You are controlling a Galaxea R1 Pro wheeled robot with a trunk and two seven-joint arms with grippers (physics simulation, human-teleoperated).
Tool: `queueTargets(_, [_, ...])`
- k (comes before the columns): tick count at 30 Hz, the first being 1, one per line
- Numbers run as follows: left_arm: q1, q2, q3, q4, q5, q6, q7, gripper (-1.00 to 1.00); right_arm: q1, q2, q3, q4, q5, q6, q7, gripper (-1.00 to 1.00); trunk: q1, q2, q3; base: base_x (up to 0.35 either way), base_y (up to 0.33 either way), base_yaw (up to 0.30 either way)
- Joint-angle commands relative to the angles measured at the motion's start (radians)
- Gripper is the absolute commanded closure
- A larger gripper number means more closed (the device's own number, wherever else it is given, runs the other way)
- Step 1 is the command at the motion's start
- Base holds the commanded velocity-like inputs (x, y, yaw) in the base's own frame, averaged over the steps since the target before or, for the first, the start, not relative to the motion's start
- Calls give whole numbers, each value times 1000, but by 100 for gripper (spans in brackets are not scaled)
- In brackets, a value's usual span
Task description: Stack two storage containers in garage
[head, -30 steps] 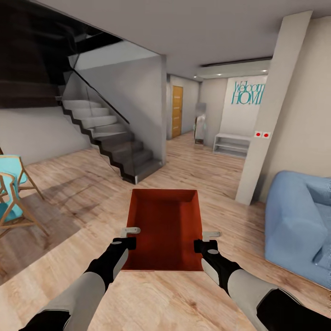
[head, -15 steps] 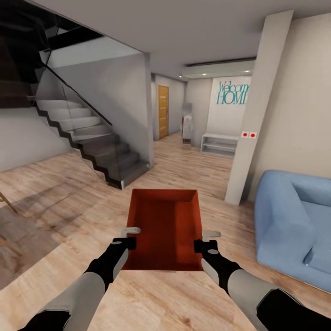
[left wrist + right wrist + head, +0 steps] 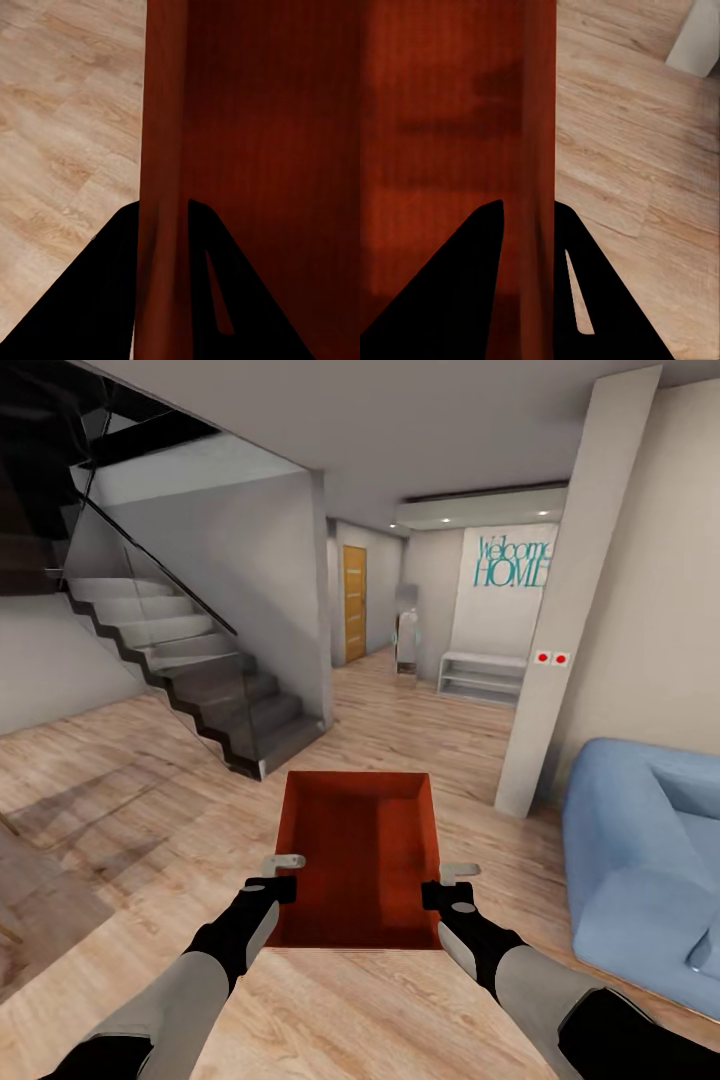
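Observation:
One orange-red storage container [image 3: 360, 850] hangs level in front of me over the living room's light wood-plank flooring [image 3: 150, 800]. My left gripper [image 3: 283, 875] is shut on its left wall near the close end. My right gripper [image 3: 445, 880] is shut on its right wall opposite. In the left wrist view the thin red wall [image 3: 161, 150] runs between the dark fingers [image 3: 112, 285] of the left gripper [image 3: 161, 225]. In the right wrist view the container wall [image 3: 540, 112] sits the same way inside the right gripper [image 3: 529, 217]. The other container and the garage are out of view.
A blue sofa [image 3: 650, 860] stands close on the right, with a white pillar [image 3: 565, 630] beside it. A dark staircase with a glass rail [image 3: 200, 670] rises on the left. Between them a hallway leads to a wooden door [image 3: 354, 603] and a low white shelf [image 3: 485, 675].
The camera has swung right and moved on: the wooden chairs at the left have left the picture and the stairs have shifted left. Both grippers hold the container as before.

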Motion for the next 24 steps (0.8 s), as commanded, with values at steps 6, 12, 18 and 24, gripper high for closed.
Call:
queueTargets(6, [0, 0, -6, 16, -1, 6, 6, 100, -2, 0, 1, -7, 4, -28, 1, 100, 1, -2, -2, 322, 0, 0])
queueTargets(12, [0, 0, -5, 16, 0, 6, 6, 100, -2, 0, 1, -7, 4, -28, 1, 100, 1, -2, -2, 322, 0, 0])
queueTargets(18, [0, 0, -5, 16, 0, 5, 7, 100, -2, -1, 1, -7, 4, -28, 1, 100, 1, -2, -2, 322, 0, 0])
queueTargets(24, [0, 0, -5, 16, -1, 5, 7, 100, -2, -1, 1, -7, 4, -28, 1, 100, 1, -2, -2, 322, 0, 0])
